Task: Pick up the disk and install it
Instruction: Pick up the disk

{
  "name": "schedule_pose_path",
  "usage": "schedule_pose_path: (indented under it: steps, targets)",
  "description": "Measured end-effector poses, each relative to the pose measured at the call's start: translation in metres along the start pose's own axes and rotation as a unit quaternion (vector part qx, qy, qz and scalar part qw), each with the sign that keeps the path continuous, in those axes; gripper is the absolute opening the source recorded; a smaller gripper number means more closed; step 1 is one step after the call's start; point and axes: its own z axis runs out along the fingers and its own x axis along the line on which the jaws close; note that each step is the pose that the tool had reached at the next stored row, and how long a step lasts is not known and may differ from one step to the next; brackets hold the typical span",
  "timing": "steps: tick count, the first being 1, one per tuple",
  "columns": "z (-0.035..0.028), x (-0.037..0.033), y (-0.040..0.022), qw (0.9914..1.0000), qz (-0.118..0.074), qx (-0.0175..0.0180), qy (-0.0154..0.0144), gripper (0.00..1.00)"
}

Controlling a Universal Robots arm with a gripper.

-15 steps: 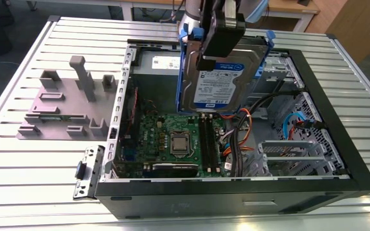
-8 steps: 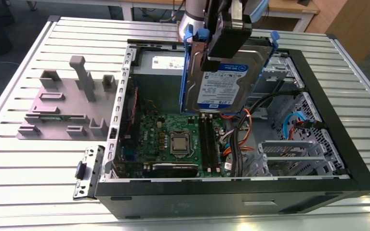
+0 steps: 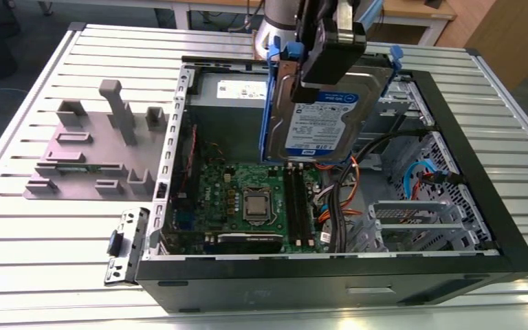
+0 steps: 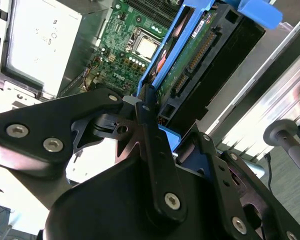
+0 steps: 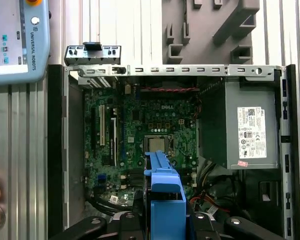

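Blue plastic frames the disk [image 3: 324, 117], which hangs in the air over the open computer case [image 3: 484, 206], held upright with its white-and-blue label facing the exterior camera. My gripper [image 3: 328, 65] is clamped on the disk's upper part, coming down from the far side of the scene. In the second wrist view I see one of the black fingers [image 4: 150, 135] pressed against the edge of the blue caddy [image 4: 162, 55], with the drive's green underside and connector running away beyond it. In the first wrist view the caddy's blue end sticks out just past the gripper, straight over the case interior.

The disk's lower edge sits above the green motherboard [image 3: 245, 199], clear of it and roughly over the middle of the case. The grey power supply [image 3: 236, 89] with its white label lies in the far corner of the case on the exterior view's left. The metal drive cage [image 3: 420, 220] and a bundle of cables fill the case on the exterior view's right.

The case rests on a slatted aluminium table [image 3: 25, 261]. A grey fixture block [image 3: 90, 144] stands on the table on the exterior view's left, well apart from the disk. A teach pendant [image 5: 15, 40] lies beside the case in the first wrist view.
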Motion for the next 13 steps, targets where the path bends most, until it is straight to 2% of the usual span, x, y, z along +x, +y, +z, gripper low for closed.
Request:
schedule_pose_path:
  steps: [13]
  targets:
    - [0.0006,0.0008,-0.0065,1.00000,0.000,0.0000,0.0000,0.36]
